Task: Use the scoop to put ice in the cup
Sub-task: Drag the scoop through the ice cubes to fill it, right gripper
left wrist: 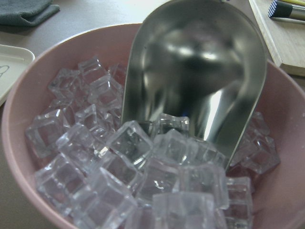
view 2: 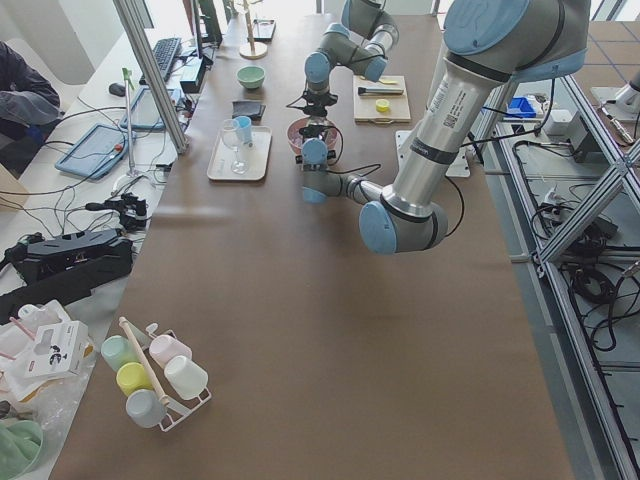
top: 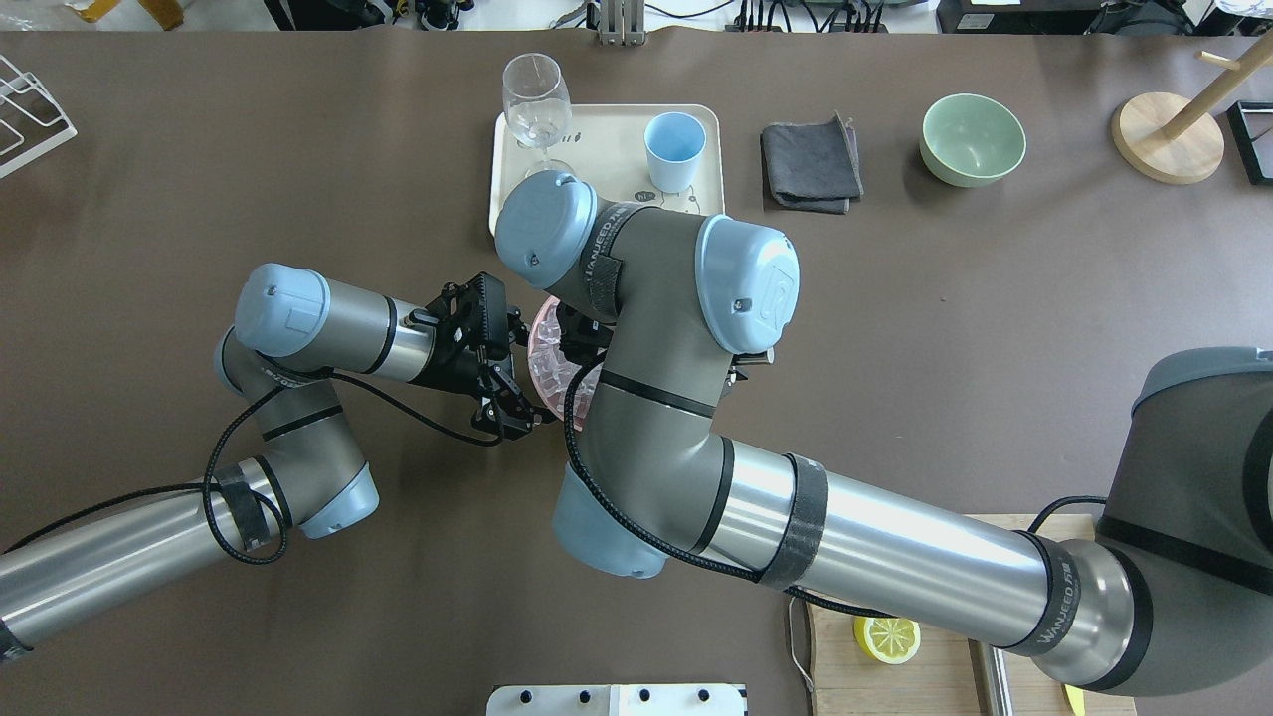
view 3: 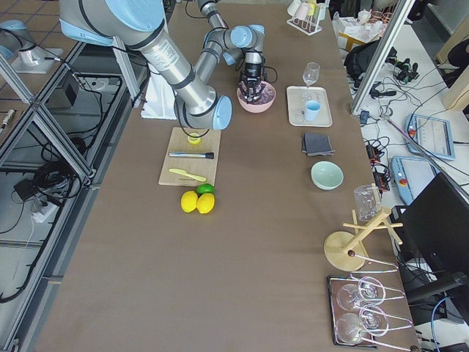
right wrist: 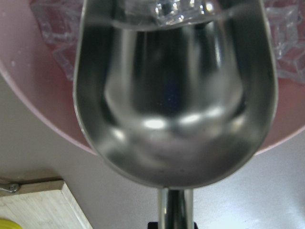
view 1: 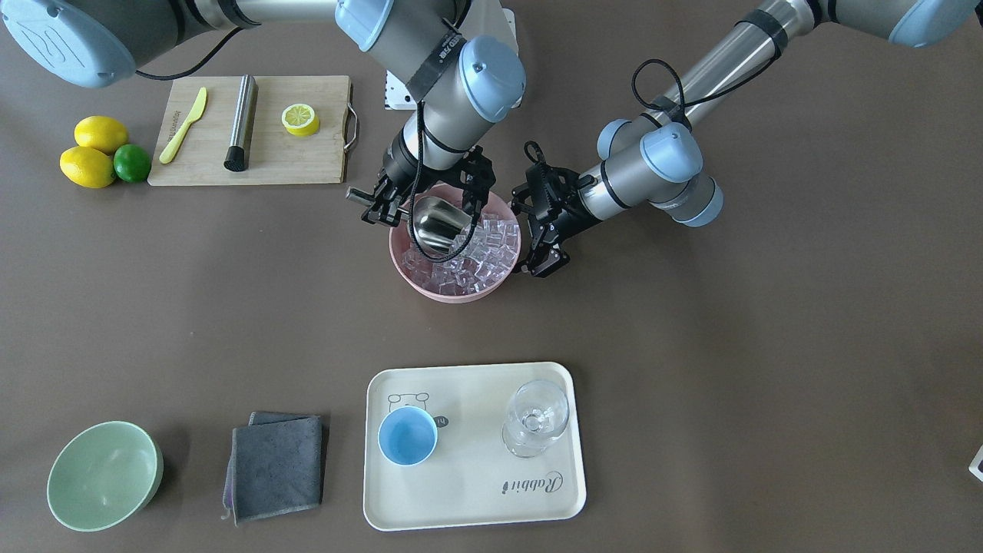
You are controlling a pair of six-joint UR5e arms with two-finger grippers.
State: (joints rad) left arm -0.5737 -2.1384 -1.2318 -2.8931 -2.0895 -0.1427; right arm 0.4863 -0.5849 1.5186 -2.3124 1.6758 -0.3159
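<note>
My right gripper (view 1: 388, 206) is shut on the short handle of the steel scoop (view 1: 436, 223). The scoop's trough is tilted down into a pink bowl (view 1: 453, 293) full of clear ice cubes (view 1: 484, 253). In the right wrist view the scoop (right wrist: 176, 95) has some ice inside, with its front lip against the ice. The left wrist view shows the scoop (left wrist: 200, 81) resting on the ice (left wrist: 143, 176). My left gripper (view 1: 530, 238) is open at the bowl's rim. The light-blue cup (view 1: 407, 435) stands empty on a cream tray (view 1: 476, 491).
A clear stemmed glass (view 1: 535, 418) stands on the tray beside the cup. A grey cloth (view 1: 276, 465) and a pale green bowl (view 1: 104, 476) lie nearby. A cutting board (view 1: 307, 157) holds a steel cylinder (view 1: 241, 123), a lemon half (view 1: 300, 119) and a yellow knife (view 1: 184, 124).
</note>
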